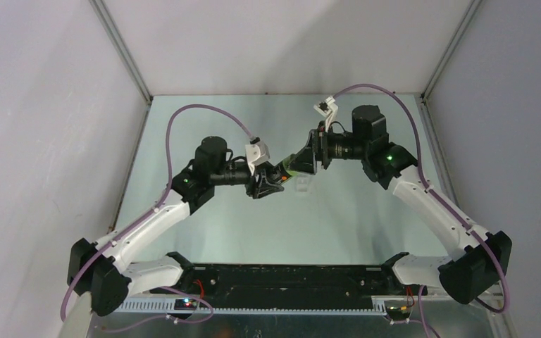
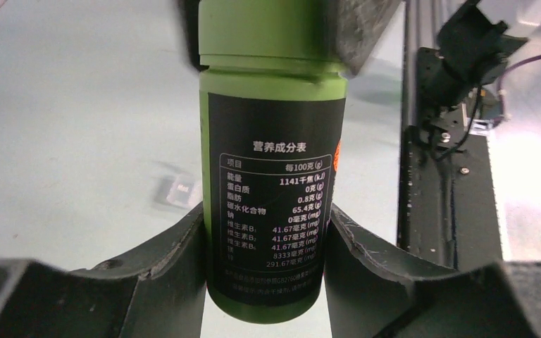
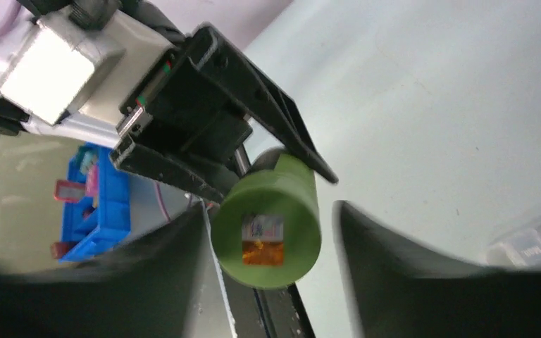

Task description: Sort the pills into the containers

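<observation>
The green bottle (image 2: pixel 273 84) looked matt, smooth plastic; the left gripper (image 2: pixel 266 211) black, matt, scuffed at its edges; the surface (image 2: pixel 77 105) smooth, faintly glossy.

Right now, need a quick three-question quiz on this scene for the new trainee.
1. True or false: the green bottle stands ungripped on the table.
2. Which part of the bottle sits between the right jaws? A cap; B base; C middle of the label.
3. Where is the clear box?

Key
1. False: the left jaws hold it by the body, off the table.
2. A.
3. On the table, with no jaws touching it.
</observation>
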